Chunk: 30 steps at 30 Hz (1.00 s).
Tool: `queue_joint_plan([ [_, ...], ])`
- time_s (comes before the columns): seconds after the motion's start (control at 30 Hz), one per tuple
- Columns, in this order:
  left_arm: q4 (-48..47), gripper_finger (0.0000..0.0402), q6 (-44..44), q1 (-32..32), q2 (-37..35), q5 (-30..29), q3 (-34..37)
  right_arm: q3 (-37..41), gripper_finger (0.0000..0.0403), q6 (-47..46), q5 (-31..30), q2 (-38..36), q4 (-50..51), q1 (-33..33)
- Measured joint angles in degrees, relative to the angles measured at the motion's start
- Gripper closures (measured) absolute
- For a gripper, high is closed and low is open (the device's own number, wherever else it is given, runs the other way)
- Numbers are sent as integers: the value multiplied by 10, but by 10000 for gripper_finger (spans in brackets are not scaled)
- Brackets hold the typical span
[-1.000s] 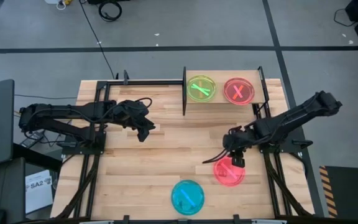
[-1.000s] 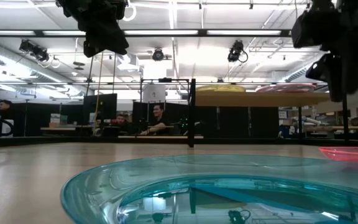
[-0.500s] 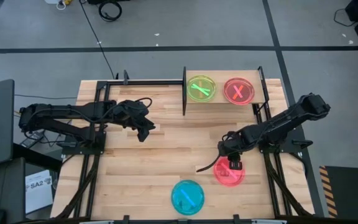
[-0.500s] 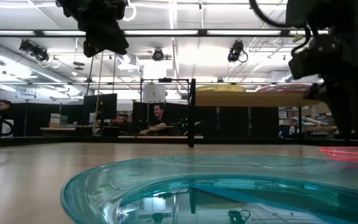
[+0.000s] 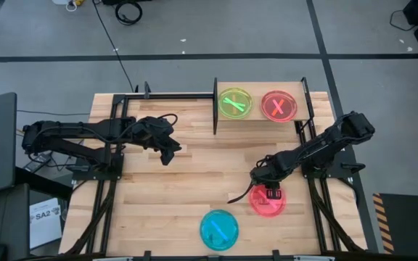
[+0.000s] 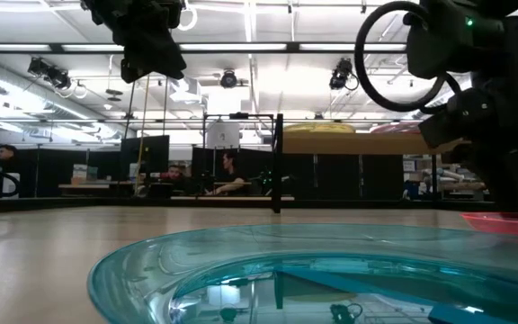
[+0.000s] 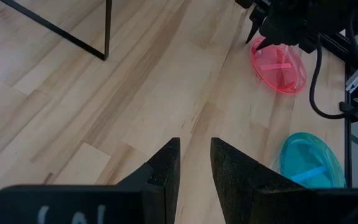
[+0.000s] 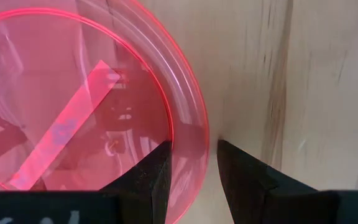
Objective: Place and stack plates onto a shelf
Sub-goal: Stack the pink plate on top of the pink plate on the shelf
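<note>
A pink plate (image 5: 271,205) lies flat on the table at the near right. My right gripper (image 5: 268,192) points down over its far edge, open. In the right wrist view one finger (image 8: 154,171) is over the plate's inside and the other (image 8: 244,177) outside the rim (image 8: 197,140). A teal plate (image 5: 218,230) lies flat by the near edge. On the shelf (image 5: 258,90) at the far side lie a green plate (image 5: 235,103) and a pink plate (image 5: 279,106), side by side. My left gripper (image 5: 171,154) hangs open above the table's left half, with nothing between its fingers.
The shelf's thin black posts (image 5: 215,109) stand on the table at the far side. A black frame (image 5: 118,109) runs along the far left. Bare wood lies between the two arms. People sit in the room behind the table (image 6: 227,175).
My right gripper has come down toward the pink plate on the table and tipped until it points straight down. Its fingers now stand on either side of the plate's rim. The plates have not moved.
</note>
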<state>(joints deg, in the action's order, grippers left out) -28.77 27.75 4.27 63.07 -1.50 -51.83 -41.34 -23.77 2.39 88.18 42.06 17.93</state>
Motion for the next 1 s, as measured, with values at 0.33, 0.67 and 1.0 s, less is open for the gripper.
queue_joint_plan([
  [0.33,0,306,0,0,0,0,0,4,307,0,2,-20,2,0],
  [0.67,0,306,0,0,0,0,0,3,370,0,2,-22,1,0],
  [1.0,0,306,0,0,0,0,0,2,395,0,2,-23,2,0],
])
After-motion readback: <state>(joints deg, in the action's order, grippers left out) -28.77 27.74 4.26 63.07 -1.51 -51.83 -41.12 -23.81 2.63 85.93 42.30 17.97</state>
